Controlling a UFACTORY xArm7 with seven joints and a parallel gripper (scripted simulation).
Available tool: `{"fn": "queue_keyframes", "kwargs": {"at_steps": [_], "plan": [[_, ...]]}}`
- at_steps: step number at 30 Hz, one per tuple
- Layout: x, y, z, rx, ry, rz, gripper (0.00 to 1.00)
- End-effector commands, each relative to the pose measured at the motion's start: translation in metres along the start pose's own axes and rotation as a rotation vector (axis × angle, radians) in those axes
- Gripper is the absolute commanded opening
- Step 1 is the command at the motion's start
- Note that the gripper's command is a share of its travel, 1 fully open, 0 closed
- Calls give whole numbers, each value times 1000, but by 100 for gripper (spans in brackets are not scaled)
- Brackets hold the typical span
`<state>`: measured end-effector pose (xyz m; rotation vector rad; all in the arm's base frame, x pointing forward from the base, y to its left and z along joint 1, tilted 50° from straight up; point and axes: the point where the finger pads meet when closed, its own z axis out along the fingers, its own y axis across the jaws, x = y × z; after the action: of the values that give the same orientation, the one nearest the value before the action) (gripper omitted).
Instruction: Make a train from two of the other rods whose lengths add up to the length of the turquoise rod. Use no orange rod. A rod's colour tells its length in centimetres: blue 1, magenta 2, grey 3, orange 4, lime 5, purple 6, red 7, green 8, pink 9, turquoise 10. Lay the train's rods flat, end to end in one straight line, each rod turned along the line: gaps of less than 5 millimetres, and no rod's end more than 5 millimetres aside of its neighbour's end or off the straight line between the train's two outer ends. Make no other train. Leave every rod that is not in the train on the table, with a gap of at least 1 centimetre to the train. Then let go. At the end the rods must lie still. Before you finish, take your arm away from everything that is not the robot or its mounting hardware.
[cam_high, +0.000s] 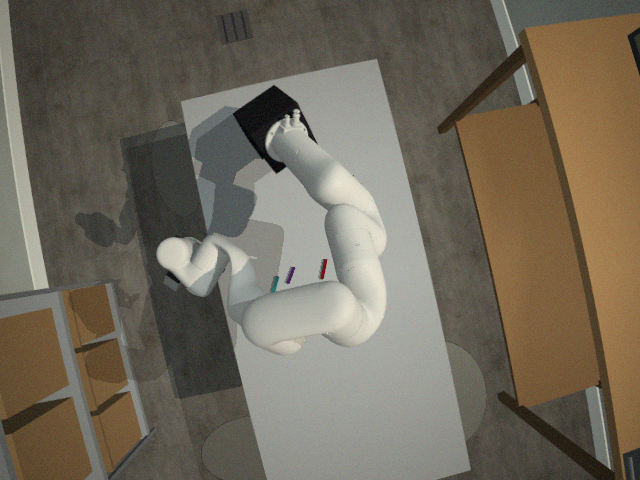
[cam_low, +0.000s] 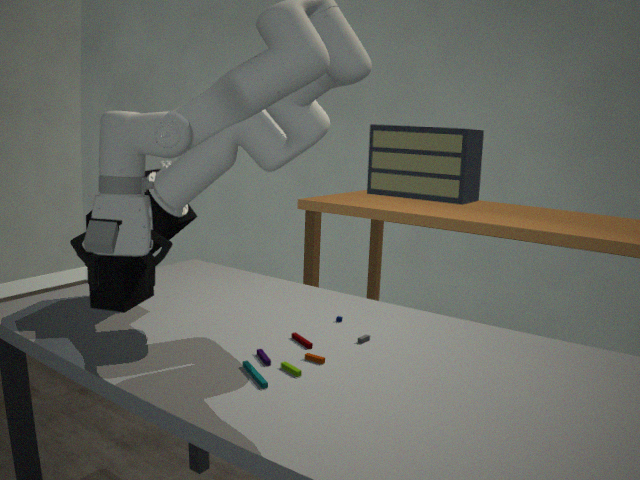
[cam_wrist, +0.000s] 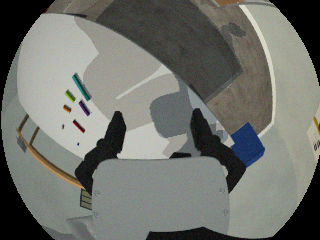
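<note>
Tabletop, rods apart from end effector

The table apparently carries seven scattered rods.
</note>
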<state>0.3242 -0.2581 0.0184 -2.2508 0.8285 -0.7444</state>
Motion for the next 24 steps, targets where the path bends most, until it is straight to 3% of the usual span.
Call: {"fn": "queue_keyframes", "kwargs": {"at_steps": [1, 19, 24], "plan": [[1, 1, -2, -2, 4, 0, 100], [1, 0, -1, -2, 4, -1, 100], [-14, -21, 2, 0, 3, -41, 100]]}}
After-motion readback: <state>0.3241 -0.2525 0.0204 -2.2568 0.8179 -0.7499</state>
